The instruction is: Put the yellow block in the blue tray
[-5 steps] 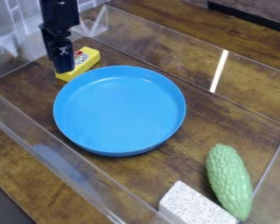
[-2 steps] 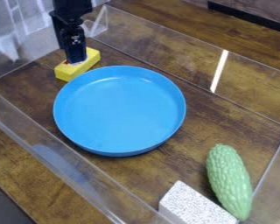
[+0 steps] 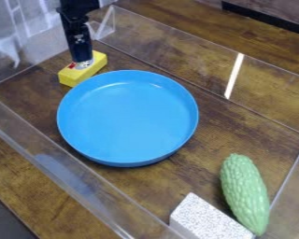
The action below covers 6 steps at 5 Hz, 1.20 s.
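The yellow block (image 3: 86, 70), with a red-and-white label on top, lies on the wooden table just off the upper-left rim of the blue tray (image 3: 127, 119). The tray is a big round shallow dish with nothing in it. My dark gripper (image 3: 78, 57) points straight down right over the block's far end. Its fingers are closed together and hold nothing. Their tips are just above the label, and part of the block's back edge is hidden behind them.
A bumpy green vegetable-like toy (image 3: 246, 192) lies at the front right, with a white speckled sponge-like block (image 3: 204, 219) beside it. Clear plastic walls (image 3: 46, 177) enclose the table area on the front and sides.
My gripper has moved from the block's left end to the right and upward, and now sits over the block. The block is more exposed and still rests on the table.
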Tool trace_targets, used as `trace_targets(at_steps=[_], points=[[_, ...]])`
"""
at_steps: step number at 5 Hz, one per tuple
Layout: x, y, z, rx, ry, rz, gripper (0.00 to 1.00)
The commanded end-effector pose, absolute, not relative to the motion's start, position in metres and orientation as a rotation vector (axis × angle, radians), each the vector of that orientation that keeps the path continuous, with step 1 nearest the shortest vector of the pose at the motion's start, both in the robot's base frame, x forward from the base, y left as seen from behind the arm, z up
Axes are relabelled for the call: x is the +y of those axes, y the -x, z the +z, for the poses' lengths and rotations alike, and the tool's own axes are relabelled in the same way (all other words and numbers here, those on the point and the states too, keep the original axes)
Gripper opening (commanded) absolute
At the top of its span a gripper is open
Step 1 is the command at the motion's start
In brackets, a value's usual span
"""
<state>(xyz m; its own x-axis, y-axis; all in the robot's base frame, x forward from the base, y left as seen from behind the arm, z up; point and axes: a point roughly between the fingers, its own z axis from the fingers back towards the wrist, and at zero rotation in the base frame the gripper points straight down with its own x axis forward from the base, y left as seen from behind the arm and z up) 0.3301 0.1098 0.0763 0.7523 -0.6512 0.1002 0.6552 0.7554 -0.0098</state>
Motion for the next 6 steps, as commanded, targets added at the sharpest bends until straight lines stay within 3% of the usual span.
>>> trace_targets(at_steps=[1,5,6], points=[[0.121,-0.342,0.092,-0.161,0.001,-0.811,1.00],[0.108,-0.337,0.040,-0.180,0.000,-0.974,1.00],[0.107,-0.340,0.043,-0.171,0.000,-1.011,1.00]])
